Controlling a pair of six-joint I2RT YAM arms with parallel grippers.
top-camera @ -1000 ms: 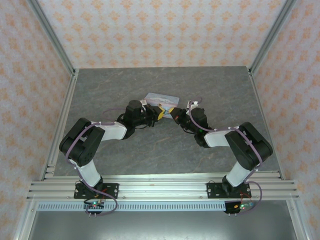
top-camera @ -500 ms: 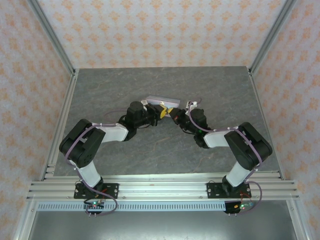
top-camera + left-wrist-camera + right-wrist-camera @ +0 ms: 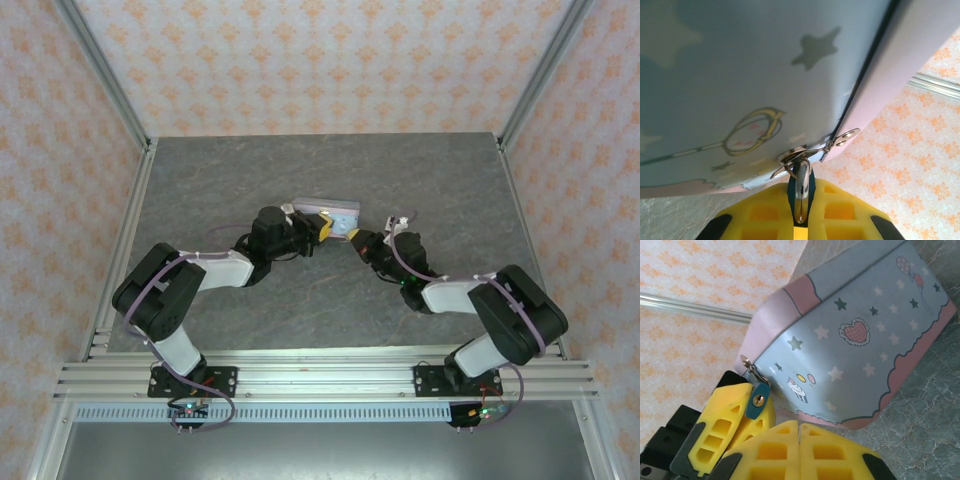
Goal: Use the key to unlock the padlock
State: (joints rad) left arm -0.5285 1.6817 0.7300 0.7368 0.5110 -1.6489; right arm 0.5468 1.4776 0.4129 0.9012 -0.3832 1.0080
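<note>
Grey marbled worktop [image 3: 300, 170] inside orange-patterned walls [image 3: 320, 60] carries the scene near its middle. Hanging there, the small teal padlock [image 3: 758, 400] has its metal shackle [image 3: 801, 192] looped through the hasp [image 3: 800, 152] at a corner of a pale blue-and-pink cartoon tin [image 3: 860, 340], keyhole facing the right wrist camera. The left hand [image 3: 322, 228] is nipped narrow on the padlock body, yellow fingers [image 3: 722, 427] on either side. The tin sits tilted beside both hands. The right hand [image 3: 799, 432] hovers just beside the padlock, fingers pressed together; whether anything is pinched between them cannot be told.
</note>
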